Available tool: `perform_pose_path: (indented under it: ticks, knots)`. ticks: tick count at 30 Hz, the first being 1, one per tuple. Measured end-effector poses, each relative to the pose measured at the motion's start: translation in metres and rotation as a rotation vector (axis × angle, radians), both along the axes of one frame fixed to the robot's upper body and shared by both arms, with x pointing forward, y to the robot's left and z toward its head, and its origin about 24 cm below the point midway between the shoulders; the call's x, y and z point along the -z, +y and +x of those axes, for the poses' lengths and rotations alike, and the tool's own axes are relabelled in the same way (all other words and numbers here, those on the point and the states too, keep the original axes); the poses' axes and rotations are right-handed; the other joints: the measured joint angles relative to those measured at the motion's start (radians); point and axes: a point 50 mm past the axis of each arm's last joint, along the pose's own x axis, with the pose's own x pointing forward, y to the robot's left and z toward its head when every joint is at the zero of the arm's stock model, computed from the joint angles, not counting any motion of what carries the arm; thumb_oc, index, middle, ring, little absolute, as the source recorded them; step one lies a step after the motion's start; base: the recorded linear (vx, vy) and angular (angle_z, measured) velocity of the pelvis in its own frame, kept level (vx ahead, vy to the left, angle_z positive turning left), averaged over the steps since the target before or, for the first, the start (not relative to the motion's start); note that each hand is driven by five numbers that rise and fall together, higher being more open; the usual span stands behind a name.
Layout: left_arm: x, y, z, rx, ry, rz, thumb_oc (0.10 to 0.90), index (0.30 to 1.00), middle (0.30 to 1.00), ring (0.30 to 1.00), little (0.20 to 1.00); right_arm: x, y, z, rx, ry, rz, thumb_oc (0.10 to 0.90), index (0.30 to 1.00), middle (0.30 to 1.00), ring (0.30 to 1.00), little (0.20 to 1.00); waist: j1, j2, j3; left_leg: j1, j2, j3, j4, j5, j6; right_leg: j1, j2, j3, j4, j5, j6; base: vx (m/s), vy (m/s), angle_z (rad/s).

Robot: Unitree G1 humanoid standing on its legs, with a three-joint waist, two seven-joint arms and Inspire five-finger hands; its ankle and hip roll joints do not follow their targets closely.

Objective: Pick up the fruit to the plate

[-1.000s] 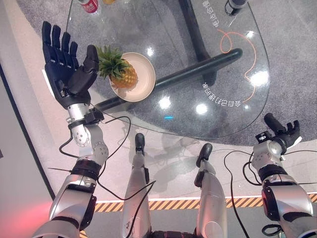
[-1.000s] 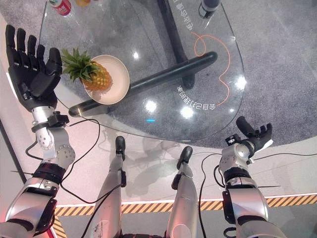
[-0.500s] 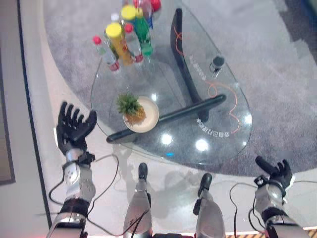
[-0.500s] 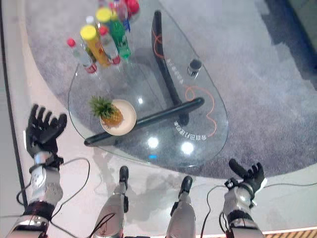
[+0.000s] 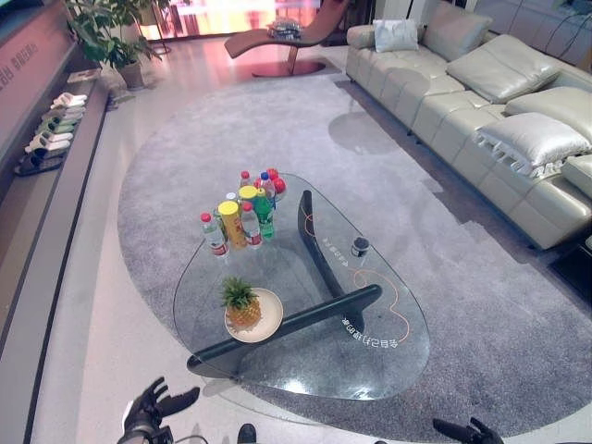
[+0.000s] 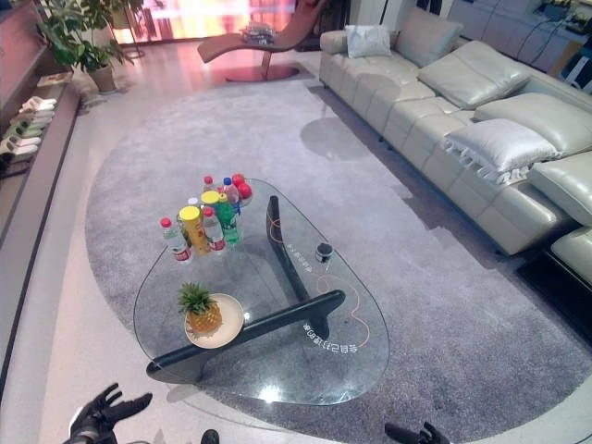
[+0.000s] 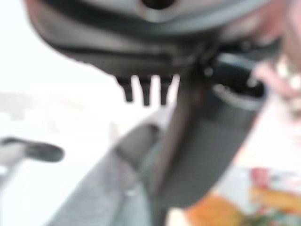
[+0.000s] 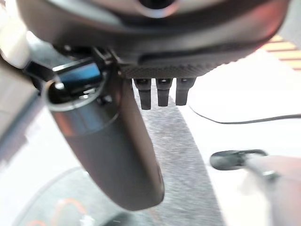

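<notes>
Yellow pineapple [image 5: 243, 308] – green-crowned, upright.

The head camera has swung up and back, so the whole glass-topped counter [image 5: 370, 356] now sits small in a wide room. The dark left hand [image 5: 148, 414], a second ago raised beside the counter's edge near the cream round plate [image 5: 270, 314], has dropped well clear, fingers spread. The dark right hand [image 5: 472, 431] has risen slightly.

Bright, even room light; pale glare spots on the glass counter [image 5: 305, 365]; both wrist views blurred up close.
</notes>
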Motion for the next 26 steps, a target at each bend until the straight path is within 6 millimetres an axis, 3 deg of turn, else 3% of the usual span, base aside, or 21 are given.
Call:
perform_pose_path:
  ticks: [5,10,15,26]
  knots:
    - [0.013,-0.021,-0.014,0.165,0.156,-0.058,0.800,0.900,0.900,0.900,0.900,0.006,0.006,-0.023,-0.082,0.142,0.051,0.800,0.900,0.900,0.900,0.900,-0.004,0.019,-0.011,0.016,0.001,0.001,0.000,0.000,0.000,0.011,0.001,0.000,0.002,-0.001,-0.001,0.05,0.018,0.00]
    - [0.022,-0.035,-0.026,0.230,0.297,-0.124,0.800,0.900,0.900,0.900,0.900,0.010,0.012,-0.029,-0.178,0.243,0.085,0.800,0.900,0.900,0.900,0.900,-0.022,0.026,-0.019,0.022,0.001,0.001,0.000,0.000,-0.001,0.014,0.002,0.001,0.004,-0.001,-0.001,0.03,0.015,0.00]
    - [0.025,-0.038,-0.038,0.241,0.395,-0.176,0.800,0.900,0.900,0.900,0.900,0.012,0.016,-0.040,-0.191,0.317,0.123,0.800,0.900,0.900,0.900,0.900,-0.021,0.024,-0.023,0.035,0.002,0.002,0.000,-0.004,-0.004,0.029,0.002,0.001,0.002,-0.005,0.000,0.00,0.000,0.00]
    - [0.026,-0.039,-0.041,0.247,0.425,-0.186,0.800,0.900,0.900,0.900,0.900,0.012,0.018,-0.045,-0.200,0.363,0.159,0.800,0.900,0.900,0.900,0.900,-0.020,0.029,-0.036,0.035,0.013,0.012,0.000,-0.007,-0.008,0.027,0.011,0.001,0.001,-0.007,-0.003,0.00,0.000,-0.01]
